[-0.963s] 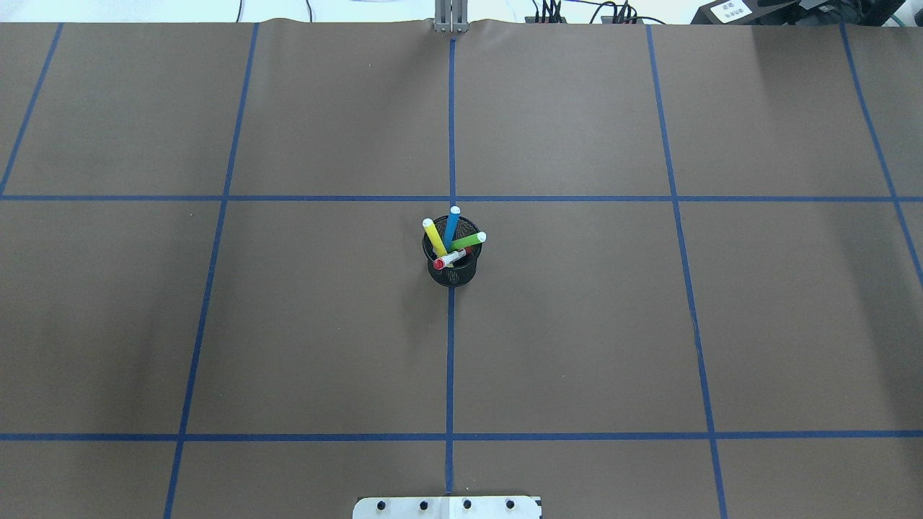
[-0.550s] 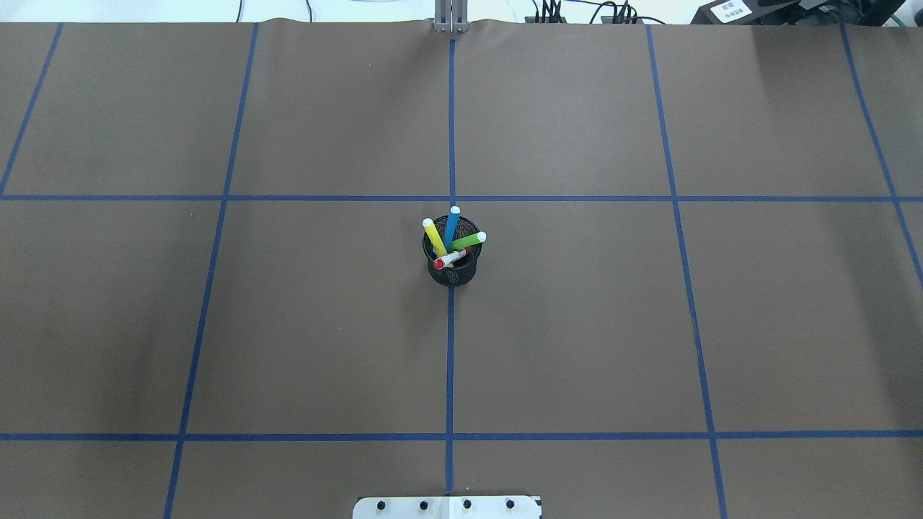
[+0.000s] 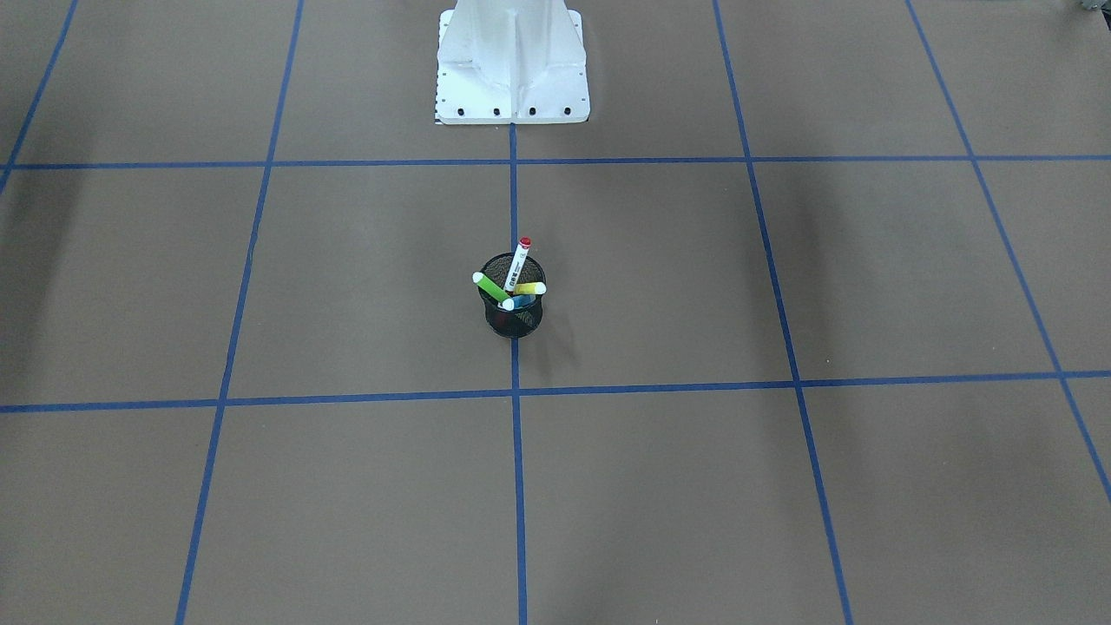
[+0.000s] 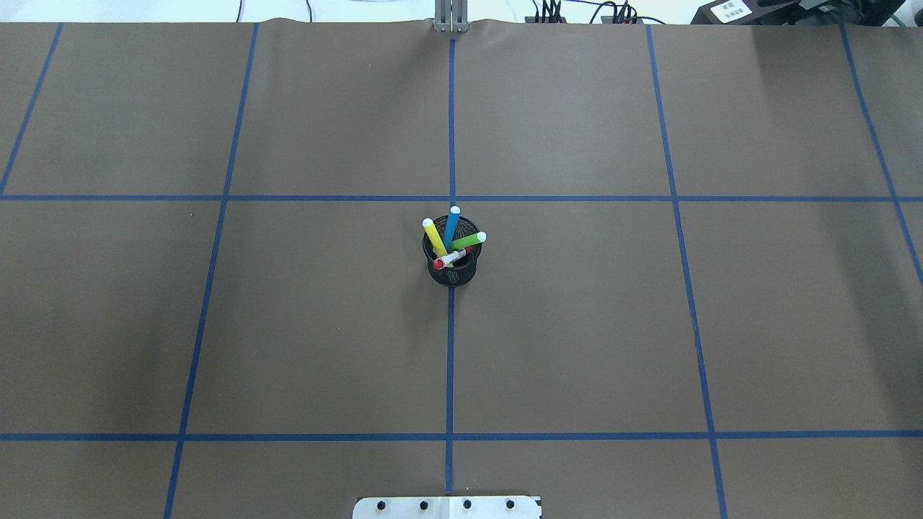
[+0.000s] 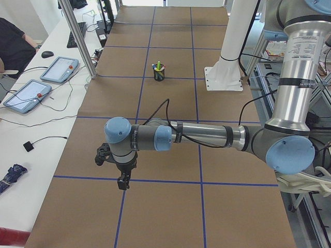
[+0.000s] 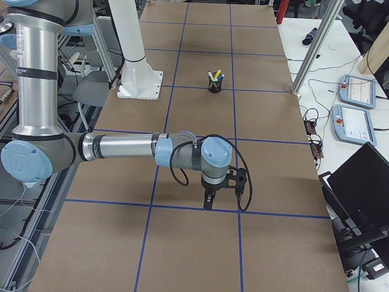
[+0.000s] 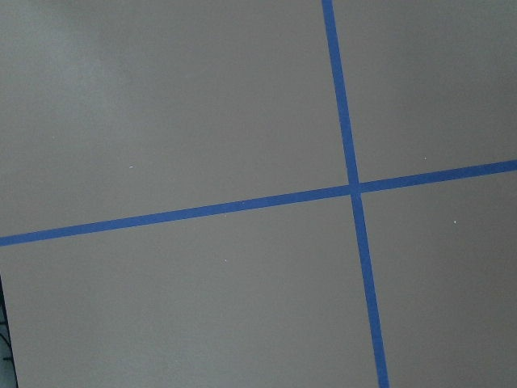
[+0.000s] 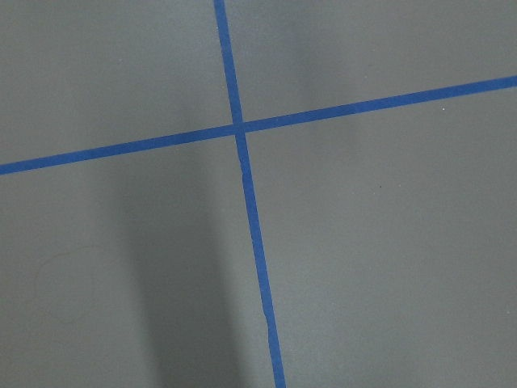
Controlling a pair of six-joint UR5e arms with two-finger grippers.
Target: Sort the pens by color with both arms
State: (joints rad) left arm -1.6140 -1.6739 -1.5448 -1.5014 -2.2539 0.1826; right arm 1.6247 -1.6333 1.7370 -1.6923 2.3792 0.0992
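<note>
Four pens stand together in a black mesh cup (image 4: 453,272) at the table's middle: a yellow pen (image 4: 434,236), a blue pen (image 4: 451,225), a green pen (image 4: 469,240) and a white pen with a red cap (image 4: 451,258). The front-facing view shows the same cup (image 3: 514,321) with the white pen (image 3: 518,263) leaning toward the base. Both arms reach out far from the cup. The left gripper (image 5: 123,183) and the right gripper (image 6: 208,204) hang over tape lines and show only in the side views, and both are open.
The white pedestal base (image 3: 512,61) stands at the robot's edge. Blue tape lines grid the brown table. Tablets (image 5: 59,70), cables and a seated person (image 5: 15,44) are along the operators' bench, with a laptop (image 6: 358,188) and metal posts (image 5: 77,39) beside the table.
</note>
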